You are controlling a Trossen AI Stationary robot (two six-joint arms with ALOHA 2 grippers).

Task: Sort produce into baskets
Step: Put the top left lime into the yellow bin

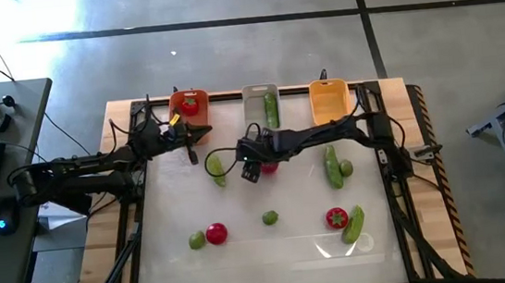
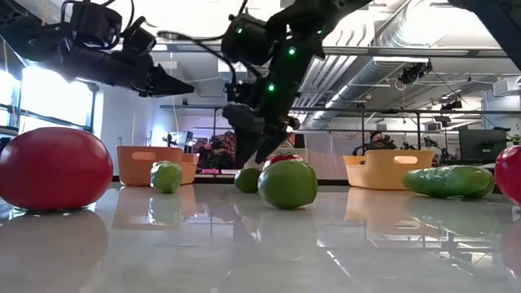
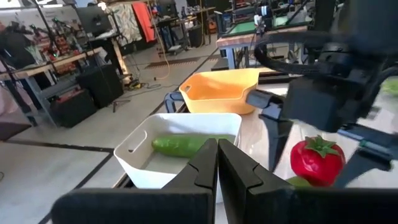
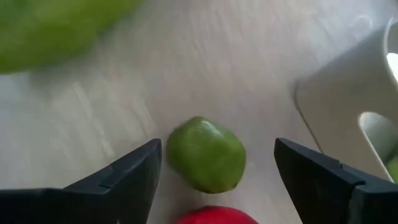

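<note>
High view: the right gripper [image 1: 253, 163] is hovering over a lime [image 1: 215, 166] and a tomato [image 1: 269, 166] near the grey basket [image 1: 255, 95]; the left gripper [image 1: 190, 147] is waiting by the red basket [image 1: 177, 104].

Low view: the right arm is hanging low behind a lime [image 2: 287, 183].

Left wrist view: its fingers [image 3: 205, 171] are pressing together, holding nothing.

Right wrist view: the jaws are standing wide apart, empty, framing the lime [image 4: 206, 154]. A good grasp probably means centring it before closing, keeping clear of the tomato [image 4: 214, 216].

high: straight down, whole table | low: tabletop level, facing baskets | left wrist: near grey basket [image 3: 186, 163] | right wrist: close over lime [image 4: 206, 154] beside it | 2 wrists share grey basket
</note>
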